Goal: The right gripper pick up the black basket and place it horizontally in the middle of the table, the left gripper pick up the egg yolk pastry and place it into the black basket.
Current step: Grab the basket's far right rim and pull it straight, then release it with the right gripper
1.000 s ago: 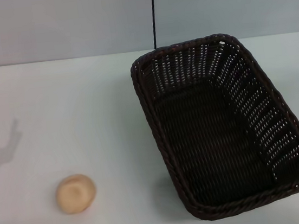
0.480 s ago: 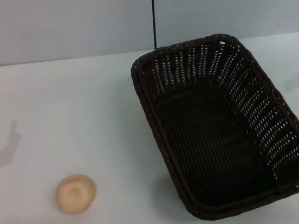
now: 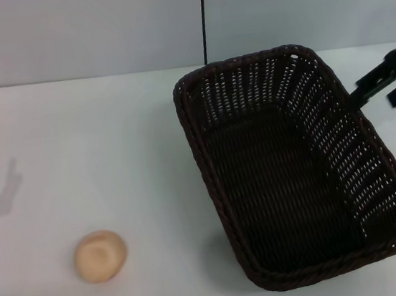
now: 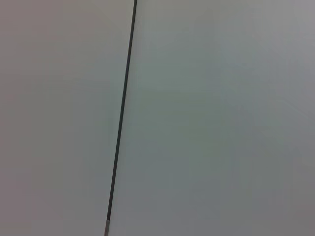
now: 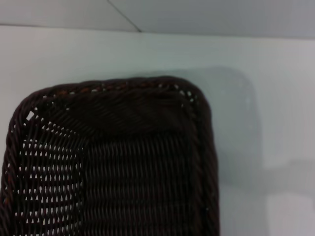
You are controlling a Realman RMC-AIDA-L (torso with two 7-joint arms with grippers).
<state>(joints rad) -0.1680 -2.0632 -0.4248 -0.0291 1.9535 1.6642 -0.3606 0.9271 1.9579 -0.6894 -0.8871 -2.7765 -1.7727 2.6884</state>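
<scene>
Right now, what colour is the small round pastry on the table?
Pale tan. The egg yolk pastry shows best in the head view, lying apart from the black basket.

A plain pale surface — crossed by one thin dark line (slightly slanted).

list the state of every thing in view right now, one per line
dark woven wicker rectangular basket: upright on the table, empty, angled with its long side running away from the robot, not gripped
small round pale tan pastry: resting on the table left of the basket, apart from it, untouched
black right tool: beside the basket's right rim, holding nothing
left tool: not in view
white flat tabletop: bears basket and pastry
</scene>
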